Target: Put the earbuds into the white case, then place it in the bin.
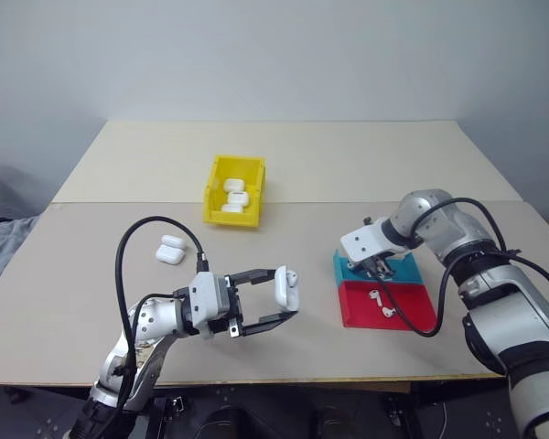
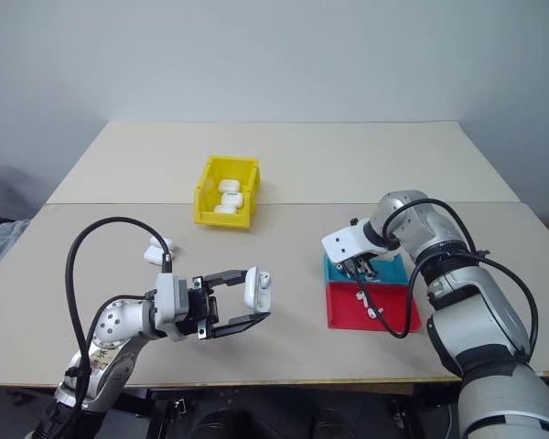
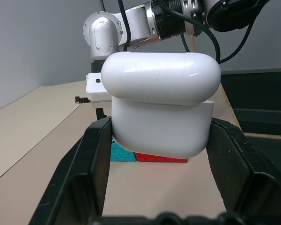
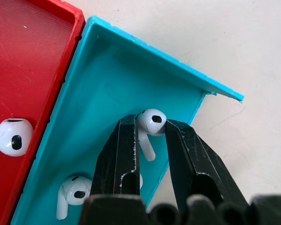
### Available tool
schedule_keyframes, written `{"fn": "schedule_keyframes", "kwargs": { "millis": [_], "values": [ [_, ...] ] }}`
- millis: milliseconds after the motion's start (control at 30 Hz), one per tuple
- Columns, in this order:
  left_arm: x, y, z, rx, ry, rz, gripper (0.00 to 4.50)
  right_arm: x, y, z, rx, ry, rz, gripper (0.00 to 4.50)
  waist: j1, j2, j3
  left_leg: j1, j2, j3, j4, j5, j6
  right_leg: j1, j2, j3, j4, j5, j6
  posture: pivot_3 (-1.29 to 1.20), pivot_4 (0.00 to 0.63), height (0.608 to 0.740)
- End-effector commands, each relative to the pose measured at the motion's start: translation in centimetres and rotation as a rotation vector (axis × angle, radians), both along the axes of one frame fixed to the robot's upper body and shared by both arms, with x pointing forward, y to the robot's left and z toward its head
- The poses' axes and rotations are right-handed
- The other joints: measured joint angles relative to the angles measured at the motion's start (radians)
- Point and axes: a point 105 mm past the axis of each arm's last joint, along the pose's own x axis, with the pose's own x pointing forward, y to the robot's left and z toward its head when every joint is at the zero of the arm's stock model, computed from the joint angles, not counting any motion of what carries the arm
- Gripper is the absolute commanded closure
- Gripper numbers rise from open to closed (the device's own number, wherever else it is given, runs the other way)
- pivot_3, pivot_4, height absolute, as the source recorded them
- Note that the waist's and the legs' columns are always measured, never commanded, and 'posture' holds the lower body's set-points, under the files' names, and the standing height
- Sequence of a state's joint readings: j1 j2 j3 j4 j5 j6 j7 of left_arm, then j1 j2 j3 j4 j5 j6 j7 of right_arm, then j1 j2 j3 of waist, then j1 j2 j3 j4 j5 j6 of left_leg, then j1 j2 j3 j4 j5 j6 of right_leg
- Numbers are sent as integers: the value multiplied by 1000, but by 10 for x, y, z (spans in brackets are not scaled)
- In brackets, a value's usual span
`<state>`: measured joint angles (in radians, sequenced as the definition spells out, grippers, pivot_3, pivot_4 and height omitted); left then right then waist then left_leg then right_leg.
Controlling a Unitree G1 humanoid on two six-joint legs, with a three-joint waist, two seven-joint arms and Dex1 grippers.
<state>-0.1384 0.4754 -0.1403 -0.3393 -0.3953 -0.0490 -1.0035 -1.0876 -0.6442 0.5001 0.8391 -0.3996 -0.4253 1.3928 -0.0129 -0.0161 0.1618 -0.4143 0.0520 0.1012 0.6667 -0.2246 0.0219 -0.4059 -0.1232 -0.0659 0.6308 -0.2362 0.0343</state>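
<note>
Glossy white plastic hinged case (image 1: pixel 286 289) is being clamped aloft by the left gripper (image 1: pixel 279 297), awaiting a tiny white earbud (image 4: pixel 152 123) lying between the right gripper's part-open fingers inside the shallow teal tray (image 4: pixel 107 79).

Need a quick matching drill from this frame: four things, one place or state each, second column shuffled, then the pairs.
Things:
1. white case
2. yellow bin
3. earbud in the teal tray
4. earbud in the red tray

States:
A. lying loose, untouched
B. holds several white cases
C. held up off the table in the left hand
D. between the right hand's fingers

Pairs: 1-C, 2-B, 3-D, 4-A
</note>
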Motion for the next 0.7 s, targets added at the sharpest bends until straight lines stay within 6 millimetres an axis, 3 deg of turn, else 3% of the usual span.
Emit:
{"fn": "schedule_keyframes", "kwargs": {
  "millis": [33, 133, 267, 467, 600, 700],
  "values": [
    [-5, -2, 9, -17, -45, -22, 1778, 0, 2, 12, 39, -32, -1, 3702, 0, 0, 0, 0, 0, 0, 0, 0, 0, 0, 0, 0, 0, 0, 0, 0, 150, 740],
    [-2, -3, 13, -33, -62, -20, 1778, -3, 3, 31, 102, -75, -14, 3702, 1, 0, 0, 0, 0, 0, 0, 0, 0, 0, 0, 0, 0, 0, 0, 0, 150, 740],
    [1, -8, 31, -118, -91, -40, 1778, -17, 5, 81, 342, -142, -109, 3702, 10, 1, 1, -1, 0, 0, 0, 0, 0, 0, 0, 0, 0, 0, 0, 0, 150, 740],
    [-3, -24, 58, -205, -80, -147, 1778, -77, 1, 151, 802, -107, -250, 3702, 28, 1, 1, -1, 0, -2, 0, -1, 1, 0, -1, -1, -1, 0, 0, 0, 150, 740],
    [-3, -32, 68, -242, -54, -211, 1778, -118, 3, 175, 1081, -27, -252, 3702, 27, 1, 1, -1, -1, -8, 1, -2, 3, 2, -1, -2, -1, 0, 0, 0, 150, 740],
    [-2, -39, 72, -237, -15, -227, 1778, -140, 6, 181, 1278, 60, -216, 3702, 23, 1, 1, 0, -1, -10, 1, -2, 3, 2, 0, -2, 0, 1, 0, 0, 150, 740]
  ]
}}
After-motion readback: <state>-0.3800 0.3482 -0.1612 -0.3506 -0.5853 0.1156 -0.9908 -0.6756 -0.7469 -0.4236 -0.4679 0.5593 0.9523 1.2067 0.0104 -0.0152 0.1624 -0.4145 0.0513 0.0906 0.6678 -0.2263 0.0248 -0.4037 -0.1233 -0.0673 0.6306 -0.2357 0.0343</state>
